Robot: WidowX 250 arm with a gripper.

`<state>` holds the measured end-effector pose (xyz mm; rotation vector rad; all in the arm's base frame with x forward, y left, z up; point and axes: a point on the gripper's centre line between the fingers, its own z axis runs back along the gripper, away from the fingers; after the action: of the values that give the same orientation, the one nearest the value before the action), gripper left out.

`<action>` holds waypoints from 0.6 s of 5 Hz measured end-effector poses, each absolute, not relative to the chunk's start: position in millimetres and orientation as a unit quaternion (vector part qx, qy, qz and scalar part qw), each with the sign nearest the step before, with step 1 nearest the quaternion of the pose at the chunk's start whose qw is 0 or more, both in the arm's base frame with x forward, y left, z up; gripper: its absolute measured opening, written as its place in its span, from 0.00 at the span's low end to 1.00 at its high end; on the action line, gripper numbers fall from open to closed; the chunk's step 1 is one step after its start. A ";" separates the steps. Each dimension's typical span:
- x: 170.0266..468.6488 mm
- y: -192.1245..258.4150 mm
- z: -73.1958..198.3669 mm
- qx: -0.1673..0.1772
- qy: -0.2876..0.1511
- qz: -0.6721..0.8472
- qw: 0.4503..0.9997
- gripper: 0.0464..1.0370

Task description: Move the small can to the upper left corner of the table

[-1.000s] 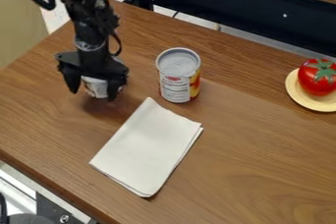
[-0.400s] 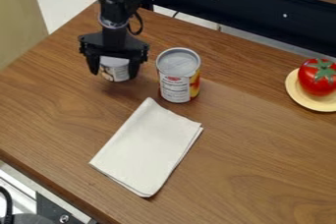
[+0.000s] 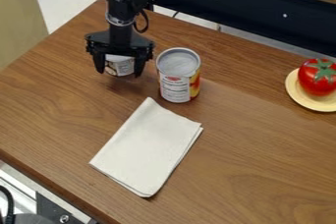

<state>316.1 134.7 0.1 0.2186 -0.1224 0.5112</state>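
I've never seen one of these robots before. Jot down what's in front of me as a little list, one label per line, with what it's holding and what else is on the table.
holder: gripper, over the table's far left part
held: small can, between its fingers
nearest neighbour: larger open-view can, upright, just right of the gripper in the picture
cloth: folded, pale, lying nearer the camera
plate: pale yellow, at the right edge
on plate: red tomato, green top
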 end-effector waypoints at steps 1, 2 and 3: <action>300.7 134.5 18.5 0.087 -0.074 0.261 0.959 0.96; 284.6 131.4 33.2 0.088 -0.081 0.265 0.957 0.96; 268.4 122.4 44.2 0.090 -0.101 0.268 0.954 0.96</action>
<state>268.4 122.4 44.2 0.1828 -0.2060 0.5441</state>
